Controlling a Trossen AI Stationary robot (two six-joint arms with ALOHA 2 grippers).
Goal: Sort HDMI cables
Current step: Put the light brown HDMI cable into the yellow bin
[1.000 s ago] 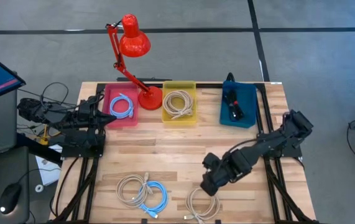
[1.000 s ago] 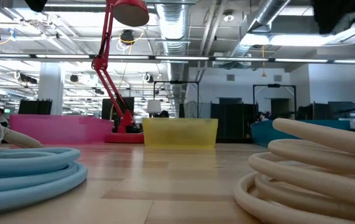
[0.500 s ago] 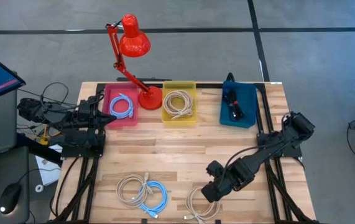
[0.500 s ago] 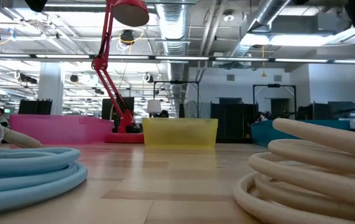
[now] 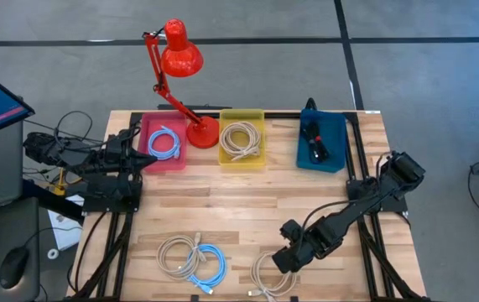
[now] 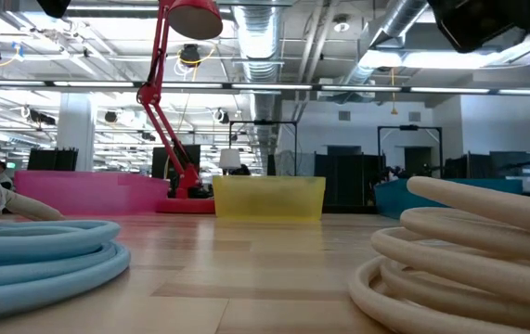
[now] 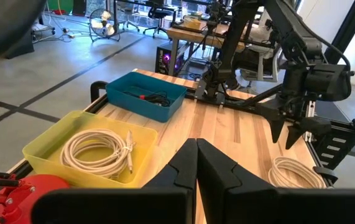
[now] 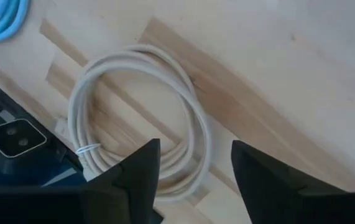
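Hovering spread wide and empty, right end effector [image 5: 284, 259] above beige cable [image 5: 266, 277].

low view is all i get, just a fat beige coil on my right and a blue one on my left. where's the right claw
Observer: The right claw hangs above the beige coil at the table's near edge, jaws spread, nothing held.
Operator: is that coil tied up or loose
Observer: The right wrist view shows a thin tie binding its loops on one side.
Operator: whats in the yellow bin, i only see its wall
Observer: The yellow bin holds a beige coil already.
Operator: and the left arm
Observer: The left claw is shut, parked by the pink bin, which holds a light blue coil.
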